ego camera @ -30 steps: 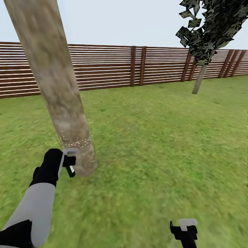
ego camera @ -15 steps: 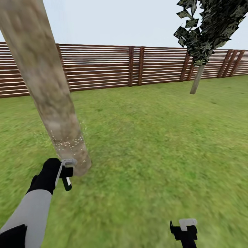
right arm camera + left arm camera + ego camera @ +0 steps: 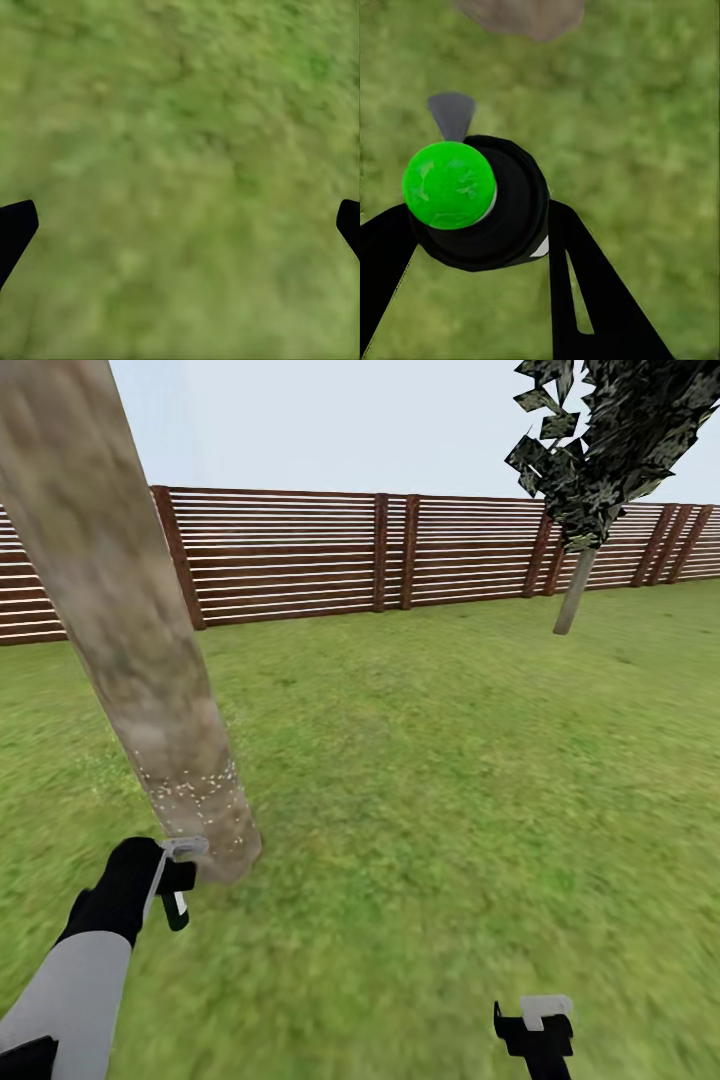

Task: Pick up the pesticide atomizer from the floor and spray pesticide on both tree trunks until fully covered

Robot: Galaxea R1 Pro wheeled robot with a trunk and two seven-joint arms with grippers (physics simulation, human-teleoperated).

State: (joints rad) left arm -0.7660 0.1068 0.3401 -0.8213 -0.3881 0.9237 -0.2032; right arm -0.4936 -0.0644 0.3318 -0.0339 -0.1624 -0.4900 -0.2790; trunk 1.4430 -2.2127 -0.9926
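Observation:
A thick tree trunk (image 3: 150, 660) of mottled grey-brown bark leans up the left of the head view, and its base also shows in the left wrist view (image 3: 521, 15). White specks dot its lower part (image 3: 195, 790). My left gripper (image 3: 177, 890) hangs just left of and below the trunk's base, above the grass floor (image 3: 420, 810). It is shut on the pesticide atomizer (image 3: 502, 217), a black body with a green round cap (image 3: 450, 184). The black fingers (image 3: 577, 277) press on either side of it. My right gripper (image 3: 535, 1035) hovers open over bare grass, fingertips (image 3: 15, 225) far apart.
A brown slatted fence (image 3: 450, 550) runs across the back of the lawn. A dark narrow tree with a thin trunk (image 3: 574, 595) stands at the far right near the fence. Open grass lies between the thick trunk and that tree.
The head view has shifted, so the trunk sits further left. My left gripper with the atomizer has dropped from beside the speckled band to below the trunk's base. The right gripper is unmoved.

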